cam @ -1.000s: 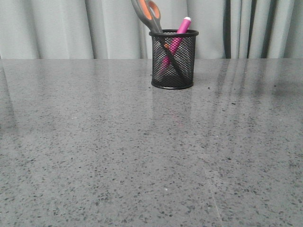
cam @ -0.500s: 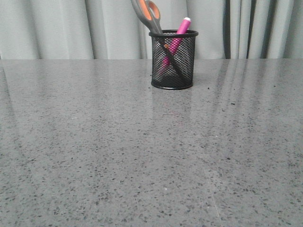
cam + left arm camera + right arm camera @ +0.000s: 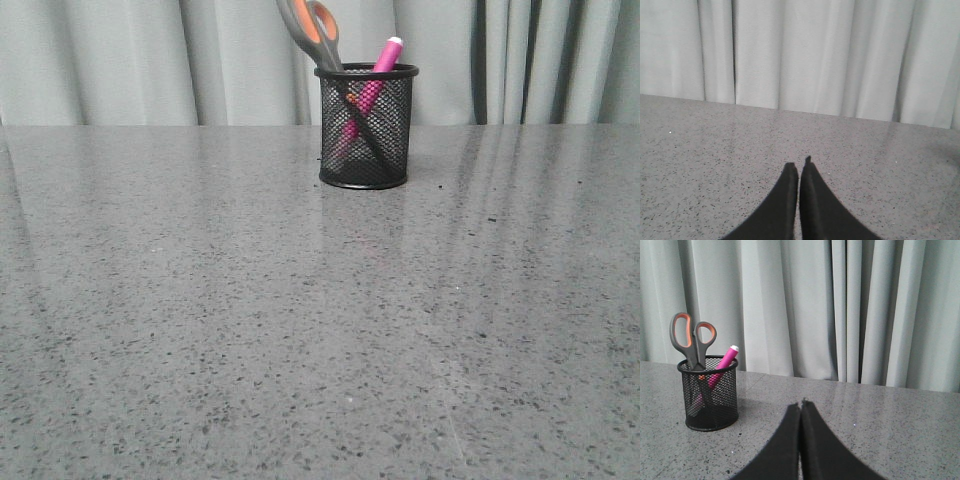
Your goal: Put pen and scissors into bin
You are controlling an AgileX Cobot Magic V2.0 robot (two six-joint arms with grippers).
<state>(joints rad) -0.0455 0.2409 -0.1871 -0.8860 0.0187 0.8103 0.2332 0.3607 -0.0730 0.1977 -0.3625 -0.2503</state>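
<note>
The black mesh bin stands upright at the back middle of the grey table. The pink pen leans inside it with its whitish cap above the rim. The scissors stand in it blades down, their grey and orange handles sticking out at the upper left. The bin, pen and scissors also show in the right wrist view. My right gripper is shut and empty, well off to the bin's side. My left gripper is shut and empty over bare table. Neither gripper shows in the front view.
A grey speckled table fills the front view. A pale grey curtain hangs behind the table's far edge.
A dark shadow at the far right of the table has gone from the front view. The bin, pen and scissors have not moved.
</note>
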